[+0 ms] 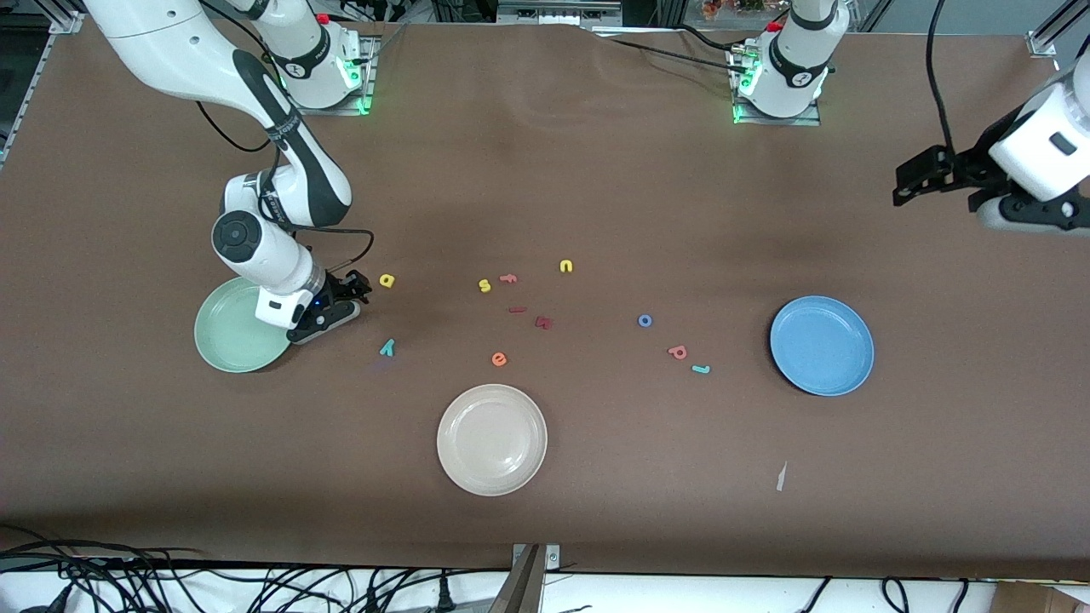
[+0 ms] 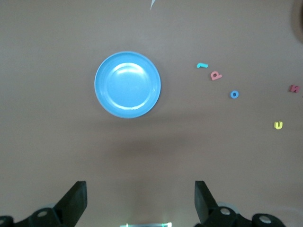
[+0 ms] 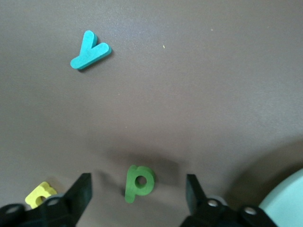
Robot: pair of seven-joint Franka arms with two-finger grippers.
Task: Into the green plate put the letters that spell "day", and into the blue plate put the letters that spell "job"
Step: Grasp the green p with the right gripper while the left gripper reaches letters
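Note:
My right gripper [image 1: 358, 289] is down at the table beside the green plate [image 1: 223, 340], open. The olive-green "d" [image 3: 139, 182] lies flat between its fingers [image 3: 83, 189], touching neither. The yellow "a" [image 1: 387, 280] lies just next to that gripper, and the teal "y" [image 1: 387, 346] lies nearer the front camera. The blue "o" [image 1: 645, 321], pink "b" [image 1: 677, 352] and teal "j" [image 1: 700, 369] lie close together beside the blue plate [image 1: 822, 345]. Both plates hold nothing. My left gripper [image 1: 915, 183] waits in the air at the left arm's end of the table, open and holding nothing.
A cream-white plate [image 1: 491, 439] sits nearest the front camera, mid-table. Loose letters lie in the middle: a yellow "s" [image 1: 484, 286], a yellow "n" [image 1: 566, 266], an orange "e" [image 1: 499, 359] and dark red pieces [image 1: 544, 322]. A white scrap [image 1: 781, 477] lies toward the front edge.

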